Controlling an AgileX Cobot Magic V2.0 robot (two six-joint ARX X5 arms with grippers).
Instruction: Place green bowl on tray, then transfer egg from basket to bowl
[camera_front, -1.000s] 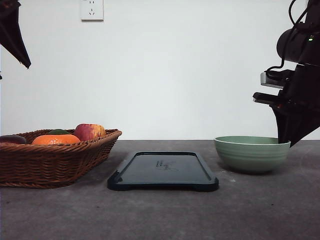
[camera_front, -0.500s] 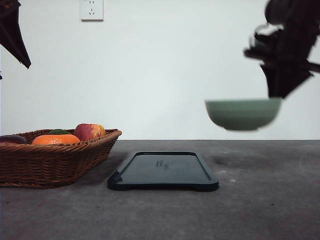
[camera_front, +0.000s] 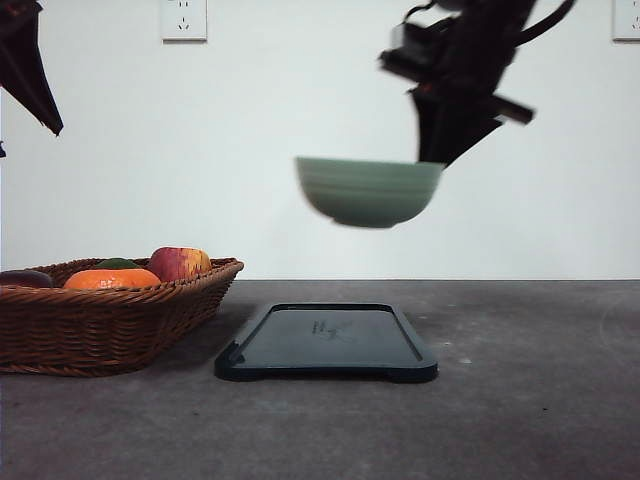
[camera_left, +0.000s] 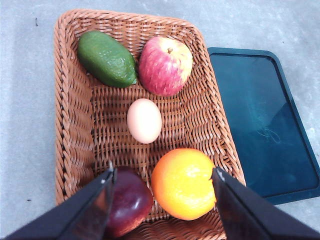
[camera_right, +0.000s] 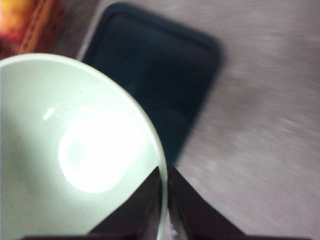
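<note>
On my screen the basket (camera_front: 110, 310) stands at the left end of the bench (camera_front: 520, 400), and the tray (camera_front: 326, 343) lies flat just beside it, near the middle of the bench. The green bowl (camera_front: 368, 190) hangs in the air above the tray, well clear of it, upright and blurred. My right gripper (camera_right: 165, 200) holds this bowl by its rim on the right side: in the right wrist view the two fingers are pressed together on the rim, one inside and one outside. In the left wrist view my left gripper (camera_left: 162, 200) hovers over the basket with its fingers wide apart and nothing between them. The egg (camera_left: 144, 120) lies in the middle of the basket, between an apple (camera_left: 165, 65), an avocado (camera_left: 107, 59), an orange fruit (camera_left: 183, 183) and a dark red fruit (camera_left: 131, 201).
</note>
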